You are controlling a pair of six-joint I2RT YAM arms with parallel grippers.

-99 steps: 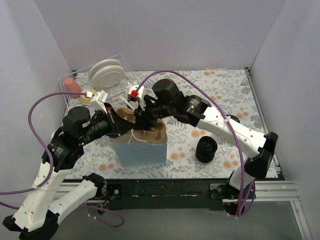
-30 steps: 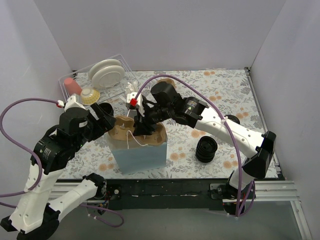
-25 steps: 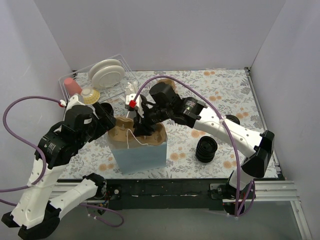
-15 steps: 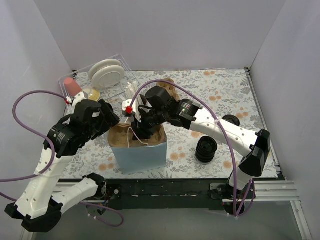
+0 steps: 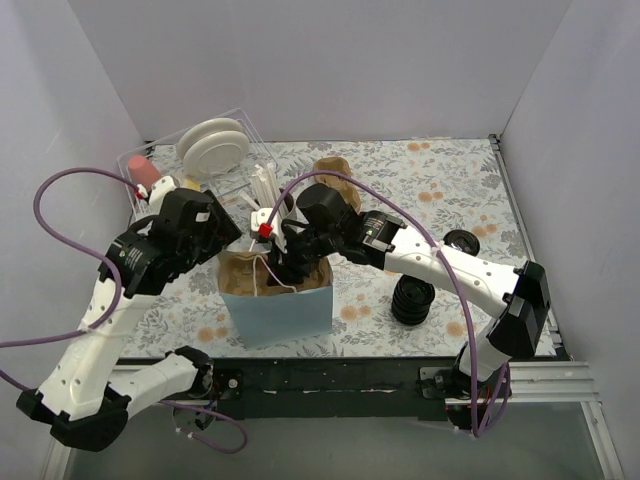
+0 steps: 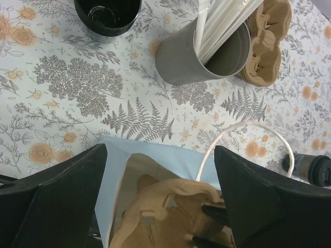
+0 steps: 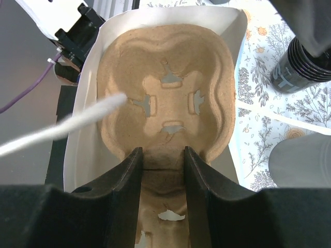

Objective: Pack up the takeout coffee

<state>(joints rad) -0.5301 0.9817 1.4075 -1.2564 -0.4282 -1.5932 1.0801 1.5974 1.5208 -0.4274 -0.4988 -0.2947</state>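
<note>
Right gripper (image 7: 161,152) pinches the pulp tray (image 7: 165,77) inside the bag (image 5: 285,310); left gripper (image 6: 159,150) hangs spread wide above the bag's mouth. Coffee (image 5: 462,240) sits on the table (image 5: 450,170), well right of the bag, just behind the right arm

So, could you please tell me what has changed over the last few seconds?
The left gripper has moved away leftward from the rim of the light blue paper bag, open. The right gripper stays inside the bag, shut on the brown moulded-pulp cup carrier. The bag and the ribbed stack of black lids have not moved.
</note>
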